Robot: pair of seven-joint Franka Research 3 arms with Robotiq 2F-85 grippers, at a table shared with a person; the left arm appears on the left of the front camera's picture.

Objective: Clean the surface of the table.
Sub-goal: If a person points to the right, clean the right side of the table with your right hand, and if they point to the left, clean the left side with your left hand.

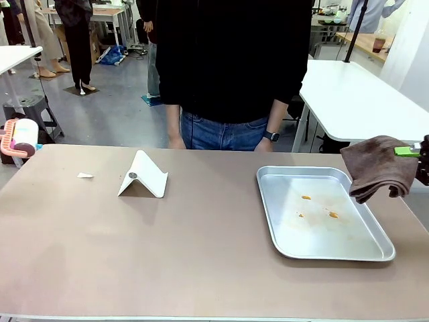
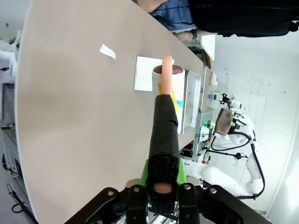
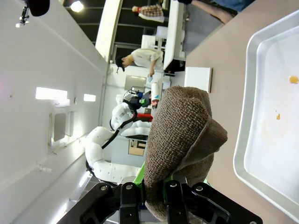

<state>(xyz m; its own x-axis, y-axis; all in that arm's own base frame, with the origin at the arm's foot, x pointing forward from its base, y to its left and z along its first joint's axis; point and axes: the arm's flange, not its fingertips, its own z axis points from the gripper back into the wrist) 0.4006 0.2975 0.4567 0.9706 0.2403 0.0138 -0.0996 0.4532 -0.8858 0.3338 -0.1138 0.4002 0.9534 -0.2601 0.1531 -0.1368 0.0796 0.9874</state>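
The table [image 1: 201,255] runs long side left to right, the person standing at its far edge. On its right half lies 1 metal tray [image 1: 267,213] with orange crumbs [image 1: 306,197] inside. The right gripper [image 3: 149,191] is clamped on a folded brown cloth [image 1: 375,168], which hangs by the tray's far right corner, at the table's right end. Left of centre stands a white folded card [image 1: 144,176]. The left gripper [image 2: 161,191] grips a lint roller [image 1: 23,136] by its handle, off the far left corner. A paper scrap [image 1: 85,175] lies nearest that roller, so the left arm seems better placed for it.
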